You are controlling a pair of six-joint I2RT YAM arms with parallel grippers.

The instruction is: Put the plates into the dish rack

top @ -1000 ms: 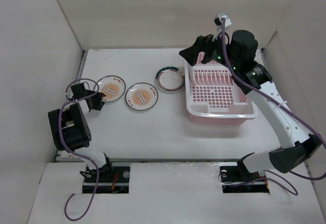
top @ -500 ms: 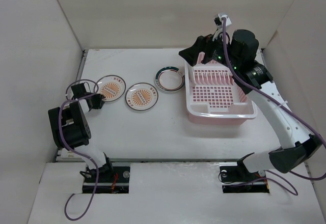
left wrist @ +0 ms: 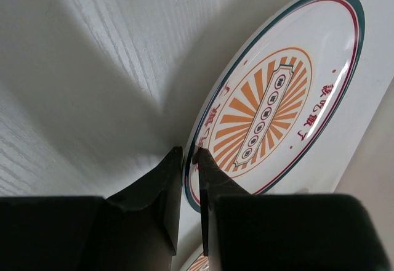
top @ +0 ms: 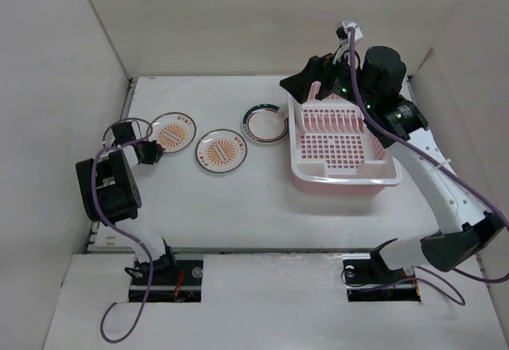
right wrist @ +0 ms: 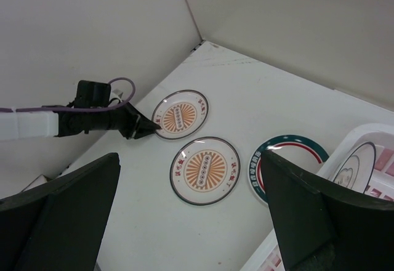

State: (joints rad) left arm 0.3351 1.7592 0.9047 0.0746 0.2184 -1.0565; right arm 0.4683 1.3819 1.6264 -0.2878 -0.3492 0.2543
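Far left on the table (top: 238, 207), pinches the near rim of the left sunburst plate (left wrist: 277, 98) with the left pincer (left wrist: 189, 160): black fingers (left wrist: 154, 188) drawn almost together, only a thin slit between the tips, with the plate's edge caught in it. Reaches in low from that plate's left side, close to the table surface. Leaves the second sunburst plate (top: 220, 151) lying flat just to the right, near the first but not touching it. Has the green-rimmed plate (top: 265, 122) farther right, flat on the table, right beside the left wall of the pink dish rack (top: 342, 183). Hangs the right pincer (right wrist: 189, 156) high over the rack's far left corner, jaws spread wide and nothing between them. Keeps one ring-patterned plate (right wrist: 356, 165) standing on edge inside the rack, at its far left end.
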